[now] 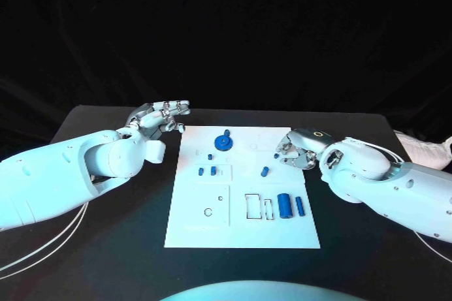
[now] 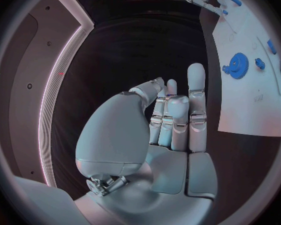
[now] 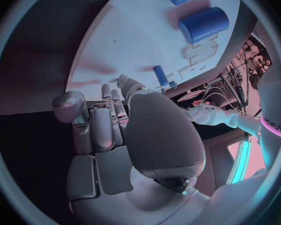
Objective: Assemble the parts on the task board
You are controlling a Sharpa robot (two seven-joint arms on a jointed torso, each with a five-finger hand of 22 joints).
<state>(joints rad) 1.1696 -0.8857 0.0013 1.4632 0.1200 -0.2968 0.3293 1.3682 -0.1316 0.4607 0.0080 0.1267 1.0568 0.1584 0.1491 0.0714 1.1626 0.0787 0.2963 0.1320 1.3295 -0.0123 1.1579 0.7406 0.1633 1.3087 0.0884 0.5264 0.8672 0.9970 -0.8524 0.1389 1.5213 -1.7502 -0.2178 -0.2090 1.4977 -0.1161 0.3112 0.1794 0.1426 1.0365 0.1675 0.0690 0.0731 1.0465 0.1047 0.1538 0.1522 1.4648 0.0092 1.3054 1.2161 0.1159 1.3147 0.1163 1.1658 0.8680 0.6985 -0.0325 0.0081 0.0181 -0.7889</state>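
The white task board [image 1: 243, 209] lies mid-table. A blue gear [image 1: 223, 142] [image 2: 238, 65] sits near its far edge, with small blue pegs [image 1: 207, 171] and another peg [image 1: 264, 171] [image 3: 159, 76] around the middle. Two blue cylinders [image 1: 292, 205] [image 3: 204, 24] lie near its right edge. My left hand [image 1: 165, 116] [image 2: 168, 120] hovers off the board's far left corner, fingers loosely bent and apart, holding nothing. My right hand [image 1: 296, 151] [image 3: 115, 130] is at the board's right edge with its fingers curled in and nothing in them; the peg lies just past its fingertips.
Outlined slots [image 1: 255, 206] and a small ring mark [image 1: 208, 212] show on the board's near half. Black table [image 1: 113, 249] surrounds the board. Both white forearms reach in from the sides, and thin cables [image 1: 38, 252] trail at the near left.
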